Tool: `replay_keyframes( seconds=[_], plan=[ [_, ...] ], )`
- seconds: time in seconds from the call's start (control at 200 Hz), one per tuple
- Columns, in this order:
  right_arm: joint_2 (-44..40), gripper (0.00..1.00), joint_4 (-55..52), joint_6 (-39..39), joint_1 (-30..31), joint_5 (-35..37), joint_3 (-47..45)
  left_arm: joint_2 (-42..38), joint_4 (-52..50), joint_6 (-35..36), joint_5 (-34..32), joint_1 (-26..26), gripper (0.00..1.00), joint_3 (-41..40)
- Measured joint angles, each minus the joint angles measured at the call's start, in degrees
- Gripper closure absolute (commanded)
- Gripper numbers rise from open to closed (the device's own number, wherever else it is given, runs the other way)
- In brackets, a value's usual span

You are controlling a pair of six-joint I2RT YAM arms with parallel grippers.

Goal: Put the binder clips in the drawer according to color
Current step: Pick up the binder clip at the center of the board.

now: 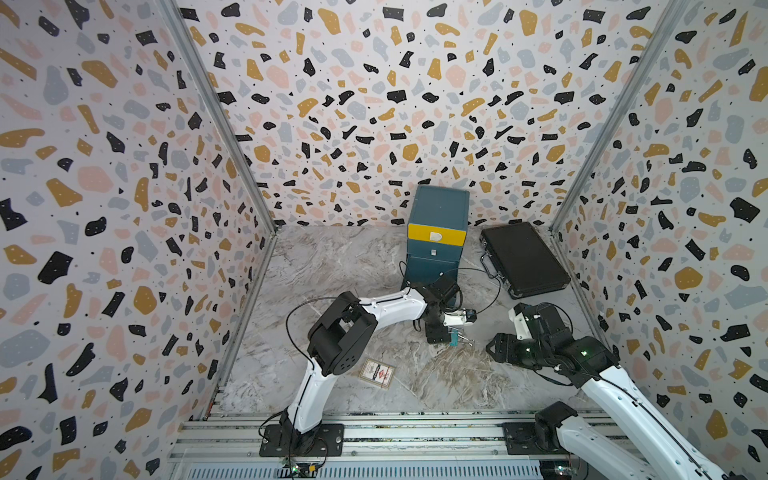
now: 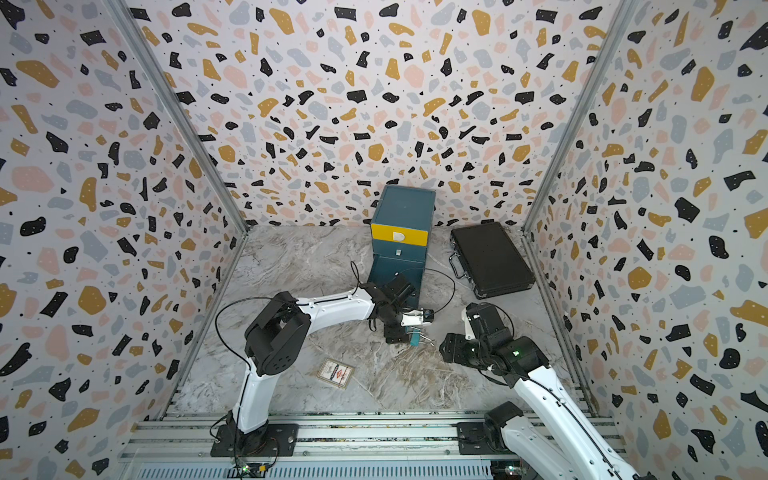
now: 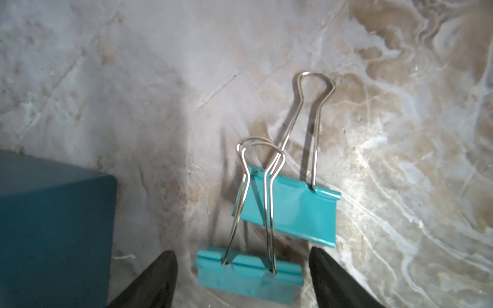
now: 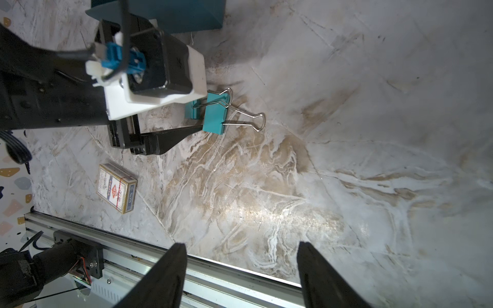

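Note:
Two teal binder clips lie together on the marble table, in front of the drawer (image 1: 438, 208). The near clip (image 3: 248, 274) sits between the fingers of my left gripper (image 3: 241, 252), which is open, with a gap on each side of it. The other clip (image 3: 290, 210) lies just beyond, one wire handle stretched flat. In both top views the clips (image 1: 454, 340) (image 2: 414, 340) peek out beside the left gripper. The chest's lowest drawer (image 1: 430, 272) looks pulled out. My right gripper (image 4: 241, 245) is open and empty, to the right of the clips (image 4: 213, 117).
A printed card pack (image 1: 377, 372) lies near the left arm's elbow. A flat black briefcase (image 1: 525, 257) rests at the back right. A corner of the teal chest (image 3: 53, 226) is close to the left gripper. Metal rails (image 1: 415, 432) run along the front edge.

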Motion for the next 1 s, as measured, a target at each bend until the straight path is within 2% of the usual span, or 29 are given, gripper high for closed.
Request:
replay_keyframes(
  seconds=[0.11, 0.365, 0.661, 0.796, 1.001],
  plan=[
    [0.0, 0.29, 0.0, 0.0, 0.0, 0.0, -0.1, 0.6, -0.4, -0.2, 0.5, 0.0, 0.36, 0.0],
    [0.0, 0.3, 0.0, 0.0, 0.0, 0.0, -1.1, 0.6, -0.3, -1.6, 1.4, 0.0, 0.66, 0.0],
    [0.7, 0.33, 1.3, -0.2, 0.0, -0.5, -2.4, -3.4, 0.9, -6.0, 1.0, 0.0, 0.83, -3.4],
    [4.2, 0.35, 3.4, -0.7, 0.0, -1.0, -2.5, -9.1, 2.3, -12.2, 0.4, 0.4, 0.87, -5.9],
    [9.1, 0.37, 6.9, -0.6, 0.0, -1.0, -2.4, -16.1, 4.6, -29.2, -1.5, 3.7, 0.88, -4.6]
  ],
)
